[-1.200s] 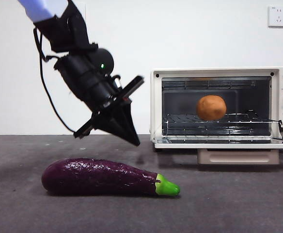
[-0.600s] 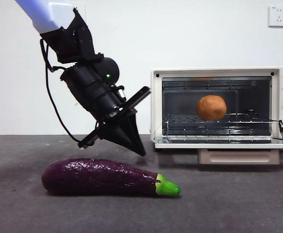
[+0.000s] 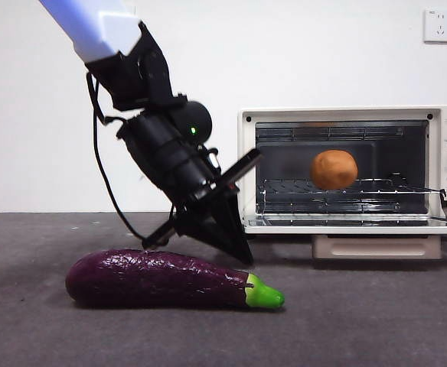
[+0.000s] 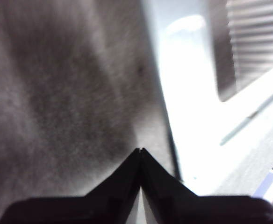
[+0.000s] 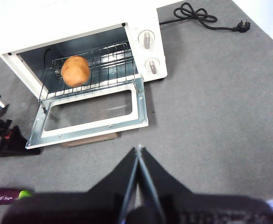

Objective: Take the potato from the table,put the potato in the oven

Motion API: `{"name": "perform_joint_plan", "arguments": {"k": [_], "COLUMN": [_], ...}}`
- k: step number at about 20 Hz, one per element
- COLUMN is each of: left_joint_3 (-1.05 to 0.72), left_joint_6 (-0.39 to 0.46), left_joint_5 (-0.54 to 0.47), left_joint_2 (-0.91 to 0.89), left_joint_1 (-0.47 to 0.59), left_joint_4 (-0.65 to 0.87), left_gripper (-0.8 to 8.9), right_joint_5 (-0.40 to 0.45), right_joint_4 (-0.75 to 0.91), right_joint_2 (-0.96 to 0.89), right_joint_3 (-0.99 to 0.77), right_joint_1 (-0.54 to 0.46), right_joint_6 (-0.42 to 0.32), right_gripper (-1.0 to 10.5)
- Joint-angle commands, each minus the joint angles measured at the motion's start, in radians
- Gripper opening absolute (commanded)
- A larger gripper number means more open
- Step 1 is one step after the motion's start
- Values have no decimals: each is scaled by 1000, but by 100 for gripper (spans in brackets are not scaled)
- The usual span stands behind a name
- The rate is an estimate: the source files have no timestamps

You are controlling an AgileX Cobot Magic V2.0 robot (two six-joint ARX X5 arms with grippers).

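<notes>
the arm's upper link is pale blue-white, joined to bulky black housings with a small green light and a thin black cable looping alongside. the left gripper (image 3: 235, 248) is matte black, its two jaws tapering to a sharp wedge below a flat black crossbar. the right gripper (image 5: 139, 150) has the same black pointed jaws.

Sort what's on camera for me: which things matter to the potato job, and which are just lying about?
Job:
potato, on the rack inside the oven, door open
left gripper, shut, low beside the oven door
table

Lying about:
eggplant
power cord
right gripper, shut, waiting
</notes>
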Motion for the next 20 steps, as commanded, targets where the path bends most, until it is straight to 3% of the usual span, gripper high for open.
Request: {"name": "perform_joint_plan", "arguments": {"k": [1,9,20], "left_joint_3": [-3,-3,-3], "left_joint_6": [-7,-41,-169], "left_joint_5": [7,119,293], "left_joint_2": [14,14,14], "left_joint_1": [-1,24,24], "left_joint_4": [5,30,183], "left_gripper": [-9,-9,-9], "right_joint_5": [-7,-11,-11], "right_joint_4": [-22,-22,-22], "right_joint_2": [-6,-6,-6], "right_joint_3": [1,1,1], "right_joint_1": [0,0,0], "right_joint_6": [11,11,34], "right_gripper": [-8,-7,-7]}}
